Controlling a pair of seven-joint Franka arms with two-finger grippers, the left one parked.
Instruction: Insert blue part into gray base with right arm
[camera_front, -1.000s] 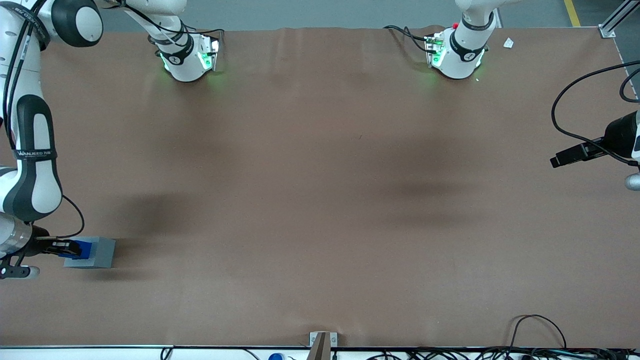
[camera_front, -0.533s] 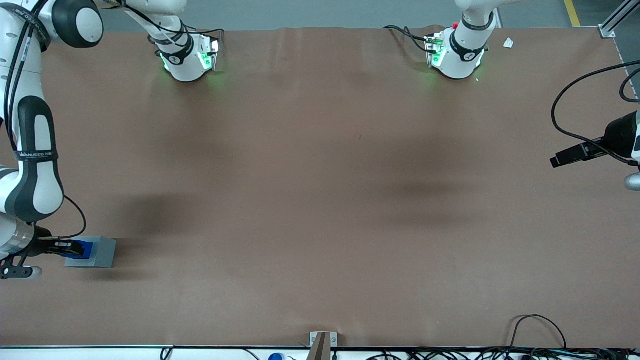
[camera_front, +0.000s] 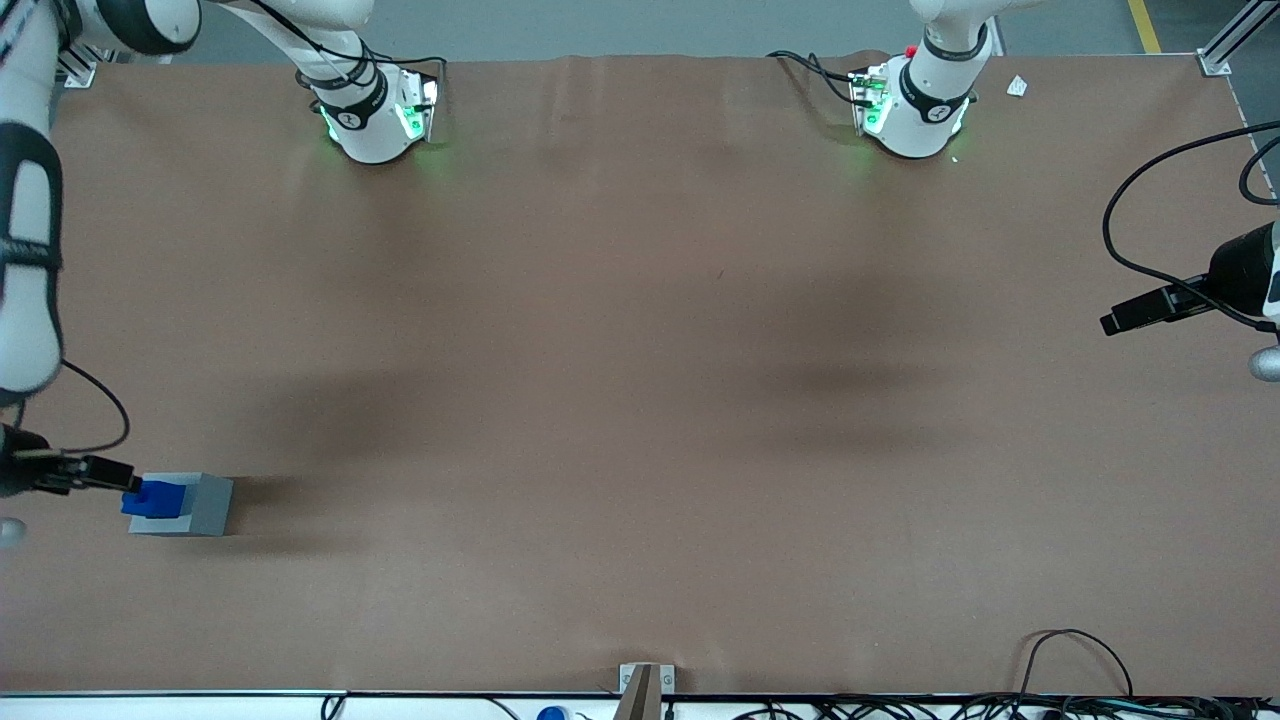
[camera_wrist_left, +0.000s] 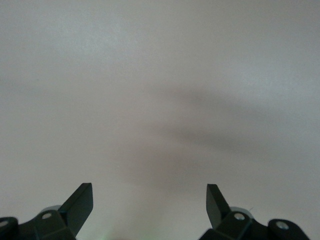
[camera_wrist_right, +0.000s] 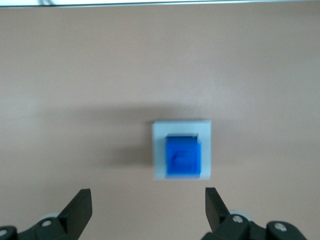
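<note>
I read the brown paper-covered surface (camera_front: 640, 400) as bare around the job | light gray square plastic base (camera_front: 205, 505) at the working arm's end | small bright blue plastic part (camera_wrist_right: 183, 157) sits in its socket, seemingly seated | black two-finger pincer (camera_wrist_right: 148, 209) spread, holding nothing, above, so insertion looks done.

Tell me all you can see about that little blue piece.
The blue part is a small, bright blue, blocky piece that looks like plastic. It sits in the square socket of the gray base, with the pale rim showing around it, and sticks up above the base's top. The base rests on the brown table. The tool is open and raised above the part; nothing grips it.
</note>
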